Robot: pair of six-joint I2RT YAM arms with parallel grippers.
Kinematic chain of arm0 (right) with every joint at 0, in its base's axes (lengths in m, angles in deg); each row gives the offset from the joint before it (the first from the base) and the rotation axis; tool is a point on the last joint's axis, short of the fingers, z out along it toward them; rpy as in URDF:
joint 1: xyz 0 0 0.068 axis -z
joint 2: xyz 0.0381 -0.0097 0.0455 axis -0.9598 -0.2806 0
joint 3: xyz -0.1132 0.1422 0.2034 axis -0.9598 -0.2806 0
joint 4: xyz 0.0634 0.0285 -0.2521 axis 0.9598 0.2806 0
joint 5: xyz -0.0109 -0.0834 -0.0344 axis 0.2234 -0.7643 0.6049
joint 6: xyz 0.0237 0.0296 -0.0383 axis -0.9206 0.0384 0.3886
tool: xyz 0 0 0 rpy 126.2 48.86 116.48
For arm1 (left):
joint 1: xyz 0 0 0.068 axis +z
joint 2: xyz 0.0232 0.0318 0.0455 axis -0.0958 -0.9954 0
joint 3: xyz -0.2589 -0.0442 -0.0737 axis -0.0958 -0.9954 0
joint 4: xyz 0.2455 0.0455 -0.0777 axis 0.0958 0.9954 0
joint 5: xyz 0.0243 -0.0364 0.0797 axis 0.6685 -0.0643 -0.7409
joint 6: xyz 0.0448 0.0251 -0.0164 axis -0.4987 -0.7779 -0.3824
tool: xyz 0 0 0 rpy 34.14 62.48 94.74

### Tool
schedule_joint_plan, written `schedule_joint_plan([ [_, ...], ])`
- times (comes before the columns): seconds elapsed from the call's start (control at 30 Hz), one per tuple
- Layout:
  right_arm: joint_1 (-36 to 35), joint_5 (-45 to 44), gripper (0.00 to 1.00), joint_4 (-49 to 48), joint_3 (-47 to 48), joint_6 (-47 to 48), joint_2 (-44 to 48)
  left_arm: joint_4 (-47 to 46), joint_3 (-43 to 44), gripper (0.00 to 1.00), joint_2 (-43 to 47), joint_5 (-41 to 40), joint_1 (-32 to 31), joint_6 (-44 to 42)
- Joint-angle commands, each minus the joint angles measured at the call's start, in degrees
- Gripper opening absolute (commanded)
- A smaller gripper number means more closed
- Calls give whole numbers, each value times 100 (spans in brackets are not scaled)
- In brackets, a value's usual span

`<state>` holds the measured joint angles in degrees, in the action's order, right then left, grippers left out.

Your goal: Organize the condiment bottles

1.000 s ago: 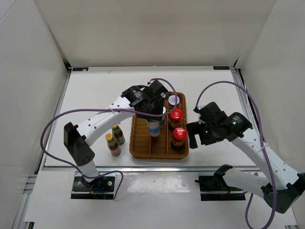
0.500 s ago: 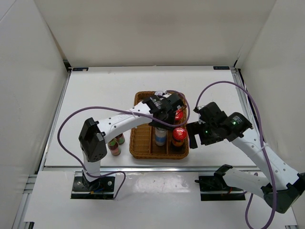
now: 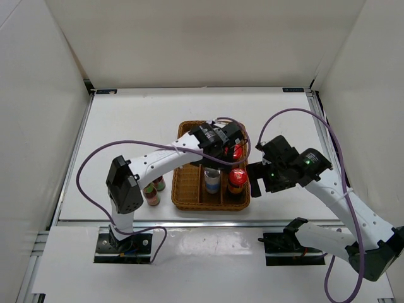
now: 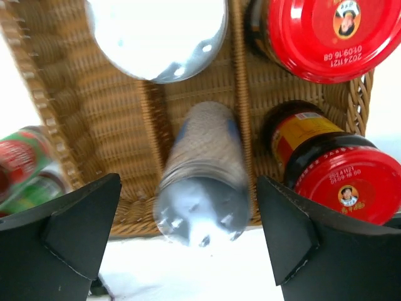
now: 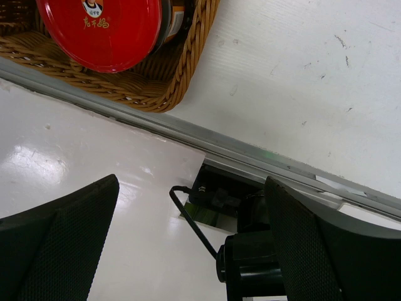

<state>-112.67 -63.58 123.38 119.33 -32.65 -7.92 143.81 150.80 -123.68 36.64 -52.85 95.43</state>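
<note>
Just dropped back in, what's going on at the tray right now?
The left gripper hovers over the brown wicker divided tray, jaws open on either side of a tall silver-topped bottle that sits in the middle compartment, not gripped. Two red-capped dark jars occupy the right compartment. Two yellow-capped bottles wait on the table left of the tray. The right gripper hangs beside the tray's near right corner, jaws open and empty.

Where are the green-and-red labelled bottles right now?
In the top view, the green-and-red labelled bottles stand together on the table, just left of the wicker tray, near its front corner.
</note>
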Motion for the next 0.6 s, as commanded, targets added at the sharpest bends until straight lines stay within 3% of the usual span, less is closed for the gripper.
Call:
schedule_joint_plan([
  [0.0, 11, 33, 100, -54, -9, 39, 23, 592, 877, 100, 113, -716, -28, -59],
  [0.1, 11, 33, 100, -54, -9, 39, 23, 1690, 2284, 100, 113, -1139, -28, -121],
  [0.2, 11, 33, 100, -107, -9, 39, 23, 2369, 2737, 100, 383, -1193, -28, -121],
  [0.33, 11, 85, 100, -107, -62, 92, -30, 1985, 676, 100, 1876, -1245, -28, 475],
  [0.37, 11, 146, 100, -107, -62, 92, -91, 1669, -391, 100, 2272, -1246, -28, 476],
  [0.4, 11, 147, 100, -107, -62, 92, -91, 1292, -923, 100, 3085, -1246, -28, 476],
  [0.5, 11, 200, 100, -159, -62, 145, -144, 17, -2556, 100, 4249, -1605, 25, 853],
  [0.57, 11, 252, 100, -159, -62, 197, -144, -511, -3071, 100, 5103, -1903, 95, 1011],
])
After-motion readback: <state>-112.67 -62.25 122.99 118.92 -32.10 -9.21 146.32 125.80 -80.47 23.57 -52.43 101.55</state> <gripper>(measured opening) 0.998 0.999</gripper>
